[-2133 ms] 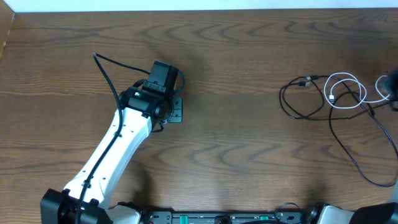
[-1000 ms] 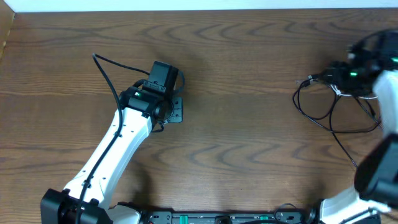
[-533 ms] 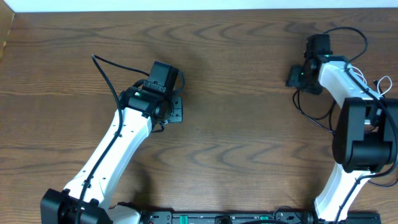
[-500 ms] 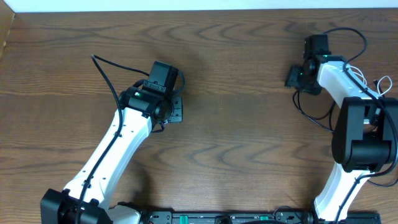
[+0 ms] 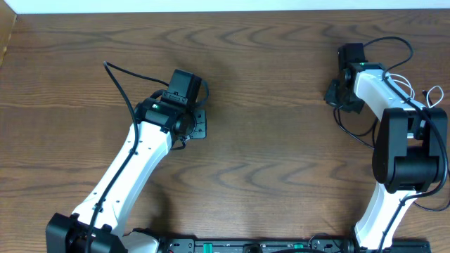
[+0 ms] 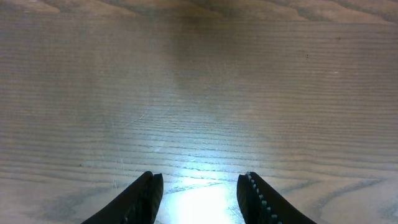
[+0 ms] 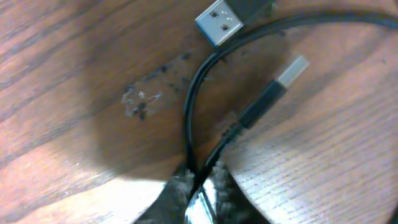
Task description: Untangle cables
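My right gripper (image 5: 332,91) is at the far right of the table, shut on the black cable (image 7: 190,118). In the right wrist view the jaws (image 7: 198,186) pinch two crossing black strands. A silver USB plug (image 7: 219,22) and a thinner black plug (image 7: 281,79) lie just beyond them. In the overhead view the black cable (image 5: 346,126) loops below the gripper. The white cable (image 5: 403,83) shows partly behind the right arm, with a small loop (image 5: 434,96) at the table's right edge. My left gripper (image 5: 199,124) is open and empty over bare wood (image 6: 199,190), far from the cables.
A thick black wire (image 5: 119,81) runs along the left arm. The right arm's body (image 5: 404,154) stands over the table's right side and hides part of the cables. The table's back edge (image 5: 225,11) runs along the top.
The right arm has swung in from the right edge to the cables, closed on the black cable and dragged its loops. The left arm has not moved.
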Tool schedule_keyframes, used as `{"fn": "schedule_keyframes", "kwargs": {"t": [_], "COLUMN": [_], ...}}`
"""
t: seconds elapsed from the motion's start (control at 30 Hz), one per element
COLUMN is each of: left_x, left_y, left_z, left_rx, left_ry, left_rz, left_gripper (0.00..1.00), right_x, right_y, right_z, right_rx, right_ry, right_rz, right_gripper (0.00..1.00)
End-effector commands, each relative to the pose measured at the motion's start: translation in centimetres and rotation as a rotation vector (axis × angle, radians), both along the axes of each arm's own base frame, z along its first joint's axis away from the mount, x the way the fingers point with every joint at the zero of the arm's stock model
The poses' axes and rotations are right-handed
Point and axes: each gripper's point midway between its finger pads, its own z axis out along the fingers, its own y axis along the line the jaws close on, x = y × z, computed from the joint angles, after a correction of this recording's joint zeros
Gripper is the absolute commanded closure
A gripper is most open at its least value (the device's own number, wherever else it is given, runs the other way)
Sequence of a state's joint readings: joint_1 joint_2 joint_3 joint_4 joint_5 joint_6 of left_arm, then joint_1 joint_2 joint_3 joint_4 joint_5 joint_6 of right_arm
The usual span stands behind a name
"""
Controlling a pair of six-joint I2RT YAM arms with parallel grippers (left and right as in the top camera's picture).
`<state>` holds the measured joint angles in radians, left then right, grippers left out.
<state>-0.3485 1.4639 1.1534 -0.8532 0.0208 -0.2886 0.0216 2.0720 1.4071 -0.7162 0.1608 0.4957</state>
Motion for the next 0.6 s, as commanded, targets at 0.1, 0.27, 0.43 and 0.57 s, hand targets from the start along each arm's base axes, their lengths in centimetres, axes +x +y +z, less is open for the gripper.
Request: {"fn": "schedule_keyframes", "kwargs": {"t": [0.1, 0.27, 0.43, 0.57], "left_x": [-0.3, -0.3, -0.3, -0.3], "left_y": [0.3, 0.4, 0.4, 0.4], "left_z": [-0.2, -0.2, -0.2, -0.2], "left_rx": [0.007, 0.008, 0.008, 0.008], "left_ry": [0.013, 0.016, 0.015, 0.015], "left_rz": [0.012, 0.012, 0.012, 0.012], "left_gripper": [0.55, 0.55, 0.55, 0.55], "right_x": [-0.7, -0.5, -3.6, -6.6], "right_y": [-0.9, -5.7, -16.9, -21.5], "right_z": [-0.9, 4.2, 15.1, 18.6], "right_rx": [-0.032, -0.080, -0.180, -0.167], "right_ry": [0.035, -0.041, -0.278, -0.375], "right_rz": [-0.011, -0.052, -0.322, -0.451], "right_gripper": [0.99, 0.99, 0.99, 0.99]}}
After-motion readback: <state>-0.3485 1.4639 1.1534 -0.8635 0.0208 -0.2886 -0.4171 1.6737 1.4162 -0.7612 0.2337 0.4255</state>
